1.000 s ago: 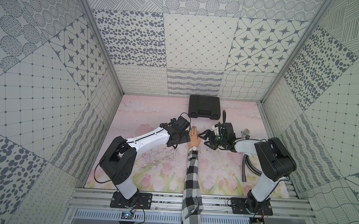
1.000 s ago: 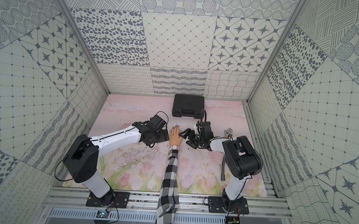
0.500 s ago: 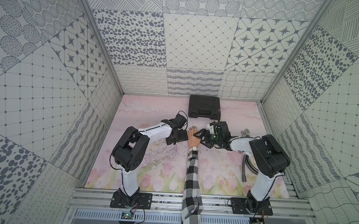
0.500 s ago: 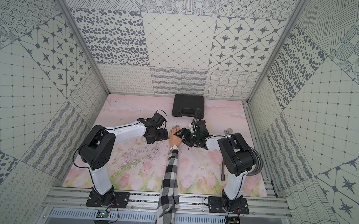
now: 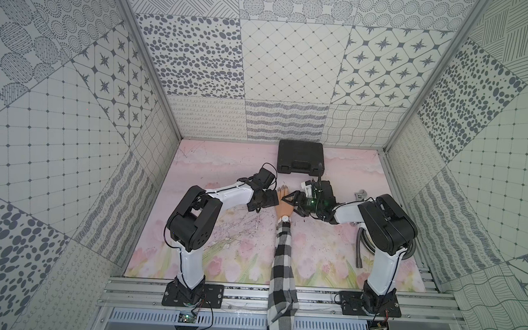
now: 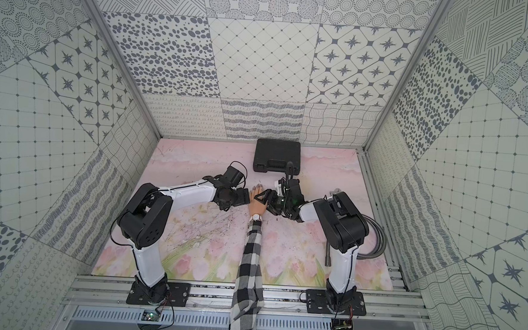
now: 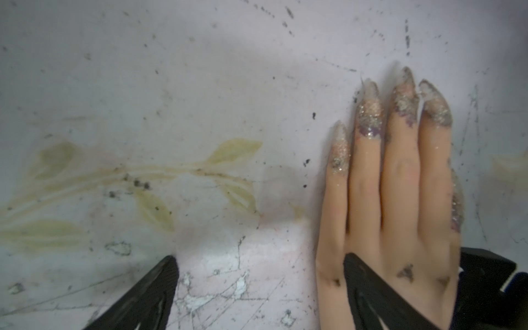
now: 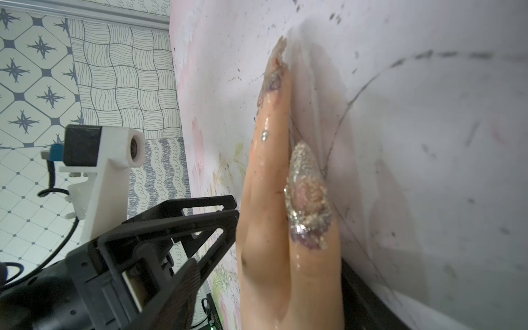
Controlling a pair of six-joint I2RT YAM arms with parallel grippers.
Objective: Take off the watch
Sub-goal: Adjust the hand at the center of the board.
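Observation:
The watch [image 5: 284,218] [image 6: 256,217], with a round white dial, sits on the wrist of a mannequin hand [image 5: 285,205] lying flat on the pink mat, just ahead of a checked sleeve [image 5: 283,266]. Neither wrist view shows the watch. My left gripper [image 5: 274,200] [image 7: 263,285] is open beside the hand. One of its fingers [image 7: 371,291] lies over the knuckles and the other rests on the mat. My right gripper [image 5: 290,204] [image 8: 274,285] straddles the hand from the thumb side. A gap shows between its upper finger [image 8: 188,285] and the hand.
A black case [image 5: 300,156] lies at the back of the mat. A metal wrench [image 5: 360,195] and a grey hose [image 5: 360,248] lie by the right arm. Patterned walls close in three sides. In the right wrist view the left gripper [image 8: 200,217] stands close to the hand.
My right gripper has slid left onto the hand and its jaws have narrowed around it. The left arm has folded in, with its gripper staying at the hand's other side.

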